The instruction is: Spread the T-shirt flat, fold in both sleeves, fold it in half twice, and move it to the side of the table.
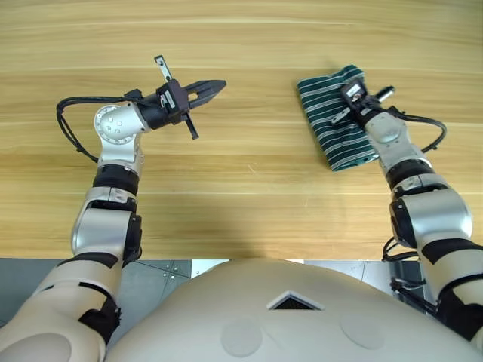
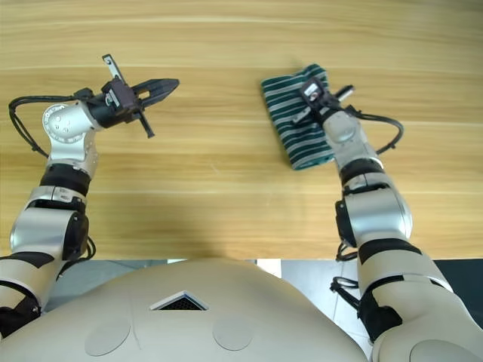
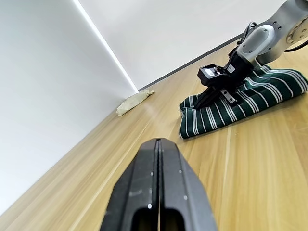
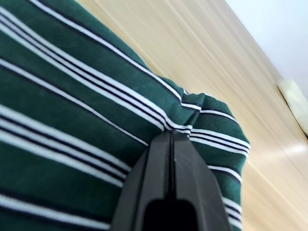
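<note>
Shirt (image 1: 326, 113) sat folded into a small striped bundle around 2 o'clock on the table (image 1: 249, 173). Right gripper (image 3: 201, 100) was on top of it, fingers pressed together, tips against the cloth. Left gripper (image 1: 216, 86) hung over the wood around 10 o'clock, also pressed together.

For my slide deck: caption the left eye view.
Right end effector, shut, touches the folded striped T-shirt at the table's right; left end effector shut, empty.
</note>
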Controlling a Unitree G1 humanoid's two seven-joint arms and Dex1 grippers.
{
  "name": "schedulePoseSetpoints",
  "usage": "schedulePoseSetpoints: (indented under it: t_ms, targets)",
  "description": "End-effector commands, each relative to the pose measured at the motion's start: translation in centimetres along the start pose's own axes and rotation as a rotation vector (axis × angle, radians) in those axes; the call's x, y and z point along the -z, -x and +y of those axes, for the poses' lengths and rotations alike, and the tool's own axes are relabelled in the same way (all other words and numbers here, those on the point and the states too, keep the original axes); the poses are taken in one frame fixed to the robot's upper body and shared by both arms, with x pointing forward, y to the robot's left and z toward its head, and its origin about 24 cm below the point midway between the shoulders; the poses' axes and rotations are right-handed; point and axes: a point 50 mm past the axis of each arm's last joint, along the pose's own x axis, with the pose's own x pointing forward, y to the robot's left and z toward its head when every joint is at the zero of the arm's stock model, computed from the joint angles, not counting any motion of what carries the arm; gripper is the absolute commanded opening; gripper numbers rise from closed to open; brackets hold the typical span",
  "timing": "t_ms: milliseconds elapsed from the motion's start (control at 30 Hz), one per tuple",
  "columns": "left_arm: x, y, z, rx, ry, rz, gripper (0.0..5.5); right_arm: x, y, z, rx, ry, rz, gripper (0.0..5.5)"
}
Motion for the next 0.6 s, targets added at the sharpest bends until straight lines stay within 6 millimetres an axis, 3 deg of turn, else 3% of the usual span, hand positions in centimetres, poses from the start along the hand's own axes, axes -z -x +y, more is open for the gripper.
schedulePoseSetpoints:
  t_ms: [33, 267, 400, 533, 600]
  targets:
    - [0.4, 0.2, -0.6, -0.011, 0.004, 0.014, 0.00, 7.5, 3.8, -0.1, 0.036, -0.004, 0.340, 0.03]
    - [1.1, 0.8, -1.6, -0.065, 0.049, 0.030, 0.00, 11.3, 7.8, -4.7, 0.220, -0.041, 0.528, 0.03]
    - [1.4, 0.9, -2.0, -0.080, 0.068, 0.039, 0.00, 10.5, 7.6, -6.2, 0.258, -0.067, 0.479, 0.03]
    - [1.6, 0.9, -2.1, -0.085, 0.080, 0.040, 0.00, 8.5, 6.2, -6.7, 0.272, -0.065, 0.364, 0.03]
    - [1.6, 0.9, -2.0, -0.097, 0.092, 0.038, 0.00, 7.2, 5.8, -7.9, 0.316, -0.047, 0.285, 0.03]
